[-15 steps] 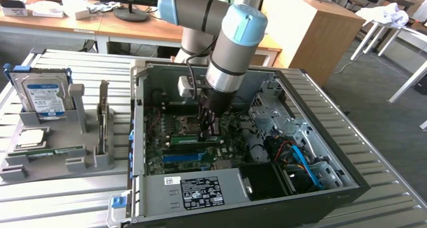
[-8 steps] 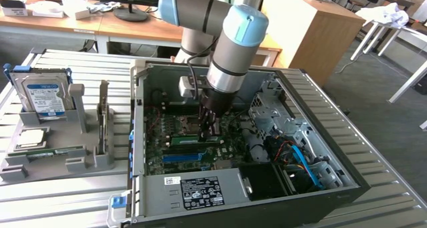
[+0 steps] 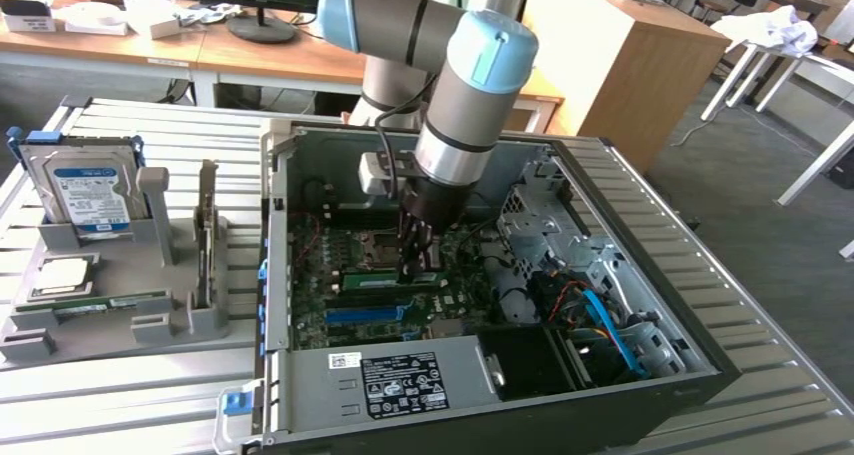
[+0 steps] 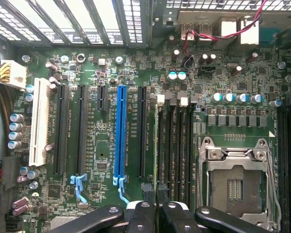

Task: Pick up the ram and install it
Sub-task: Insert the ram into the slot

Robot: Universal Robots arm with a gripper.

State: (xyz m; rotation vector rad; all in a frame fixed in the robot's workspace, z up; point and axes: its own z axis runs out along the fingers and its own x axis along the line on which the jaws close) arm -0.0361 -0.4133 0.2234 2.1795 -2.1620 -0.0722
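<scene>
Green ram (thin edge showing) pinched between nearly closed jaws.

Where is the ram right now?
The ram is inside the open computer case, held edge-on in the jaws at the memory slots, between the blue expansion slot and the CPU socket.

Nothing reads clearly: the drive label and the power-supply sticker carry print too small to make out.

The arm reaches straight down — wrist vertical — its tool pinched nearly closed, fingers parallel.
</scene>
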